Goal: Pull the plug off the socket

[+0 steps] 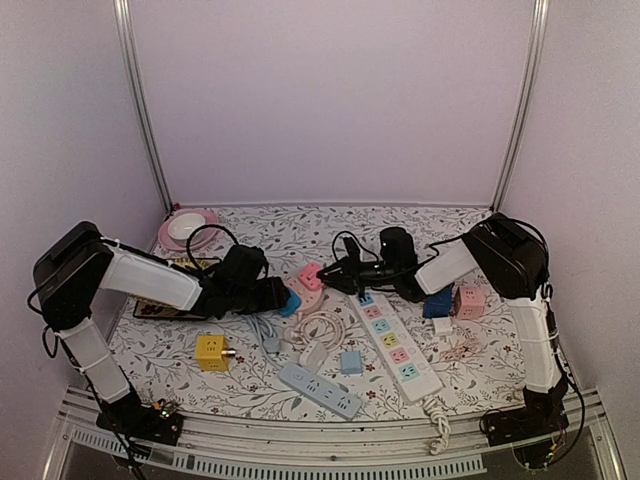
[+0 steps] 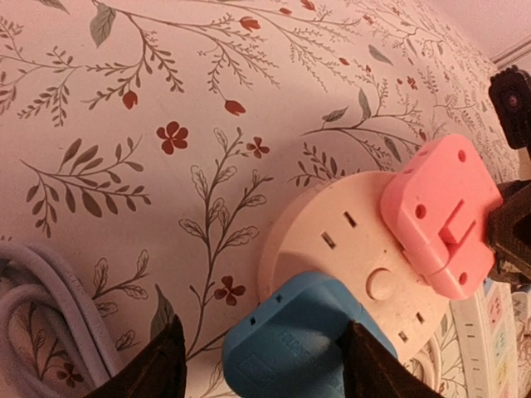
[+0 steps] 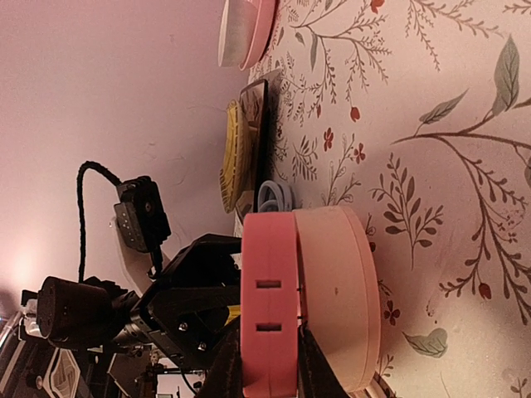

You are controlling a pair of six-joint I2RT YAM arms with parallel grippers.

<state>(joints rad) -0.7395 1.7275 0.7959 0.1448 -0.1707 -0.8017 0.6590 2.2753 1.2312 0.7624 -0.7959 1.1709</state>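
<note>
Round cream socket point(image 2: 332, 240) lies flat on the floral tabletop point(image 2: 166, 99), centre of the top view, with two plugs seated in it.

- Pink plug point(image 2: 440, 215): on the socket's right part in the left wrist view, still plugged in. Right end effector point(image 3: 270, 375) is closed narrow on it, one finger on each flank, both touching.
- Blue plug point(image 2: 294, 348): bottom centre of the left wrist view, overlapping the socket's lower edge. Left end effector point(image 2: 264, 369) straddles it, jaws wide. There is a visible gap on the frame-left side. I can't tell if the frame-right finger is touching.

White cable point(image 2: 41, 315) is coiled at lower left of the left wrist view. Long white power strip point(image 1: 392, 340) lies to the right of the socket in the top view.
</note>
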